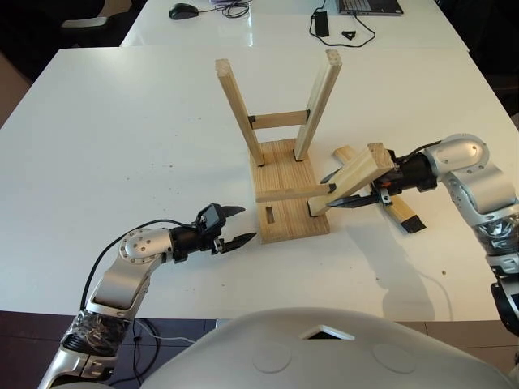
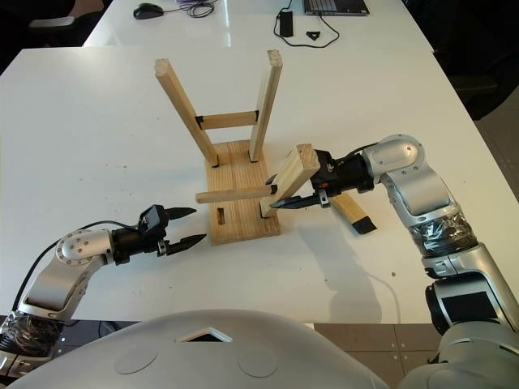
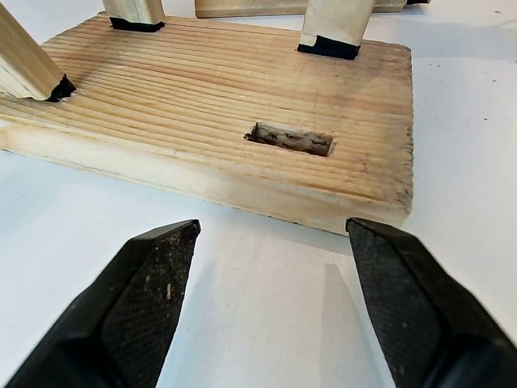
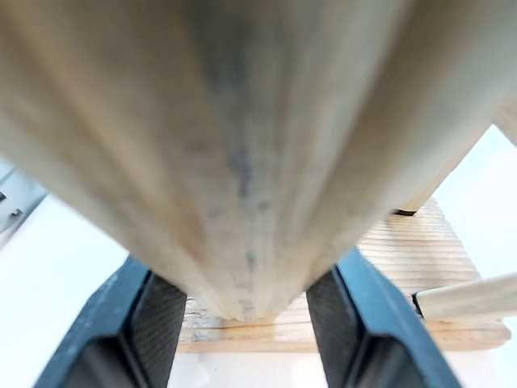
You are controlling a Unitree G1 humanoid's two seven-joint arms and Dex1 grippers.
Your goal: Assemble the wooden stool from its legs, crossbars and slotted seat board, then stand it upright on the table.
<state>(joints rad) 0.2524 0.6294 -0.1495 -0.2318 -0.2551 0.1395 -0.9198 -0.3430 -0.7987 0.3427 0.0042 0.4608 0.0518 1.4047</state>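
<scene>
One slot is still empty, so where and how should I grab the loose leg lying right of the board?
Probably just behind its black-tipped end, across the long sides, coming straight down: the loose leg lies flat on the table with its far part covered. Keep the tip free for the slot.

Seat board: honey-tan wood w/ fine straight grain lines running lengthwise; empty slot dark brown inside. Upright legs & crossbar btwn them: paler blond wood, black marks at joints & where legs meet the board. Tilted leg: same blond, faint grey streak along it in right wrist view. Loose leg on table: tan w/ black tip. Left gripper & right gripper: black; pads matte black w/ fine pebbled texture. Table: glossy white, a few tiny dark specks. Mouse & adapter w/ cable at far end: black
</scene>
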